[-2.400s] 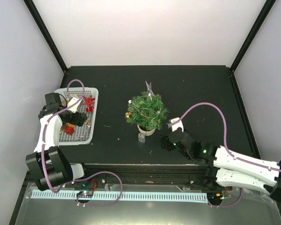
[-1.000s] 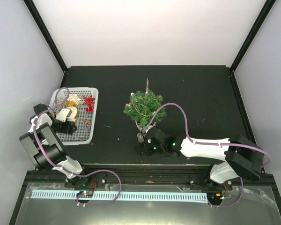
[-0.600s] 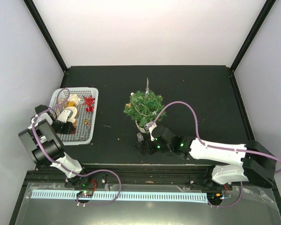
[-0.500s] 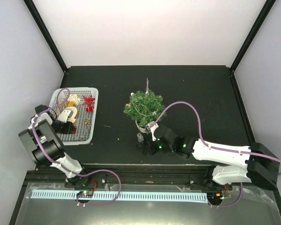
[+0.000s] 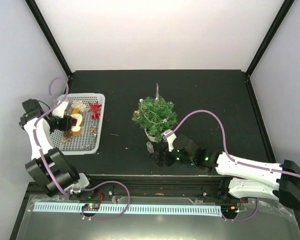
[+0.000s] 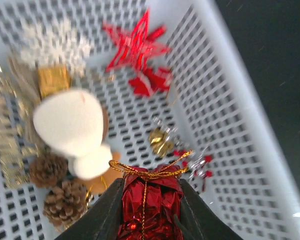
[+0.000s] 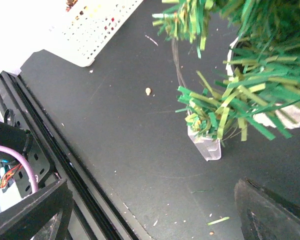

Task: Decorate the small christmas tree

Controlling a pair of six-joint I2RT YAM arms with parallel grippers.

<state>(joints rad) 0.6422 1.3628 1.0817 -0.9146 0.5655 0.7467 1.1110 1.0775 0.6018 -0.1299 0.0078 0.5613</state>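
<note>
Though the top view hides its load, the left wrist view shows the left claw (image 6: 150, 189) clenched on a red foil gift (image 6: 151, 202) over the basket (image 6: 225, 115). Right claw (image 5: 160, 159) sits released beside the small christmas tree (image 5: 155, 116), mid-table (image 5: 210, 95); pot (image 5: 151, 134) mostly hidden by branches.

white arm shells (image 5: 250, 167), black joints (image 5: 44, 170), purple cables (image 5: 202, 112), green lights (image 5: 206, 157), black end effector fingers (image 6: 102, 217)

The black counter (image 5: 215, 95) carried a white slotted basket (image 5: 87, 142) near its left edge and the potted tree (image 5: 155, 114) about mid-width, the two well apart. A small clear box (image 7: 206, 144) stood just beside the tree's near side. A pale crumb (image 7: 148, 91) lay between basket and tree.
</note>
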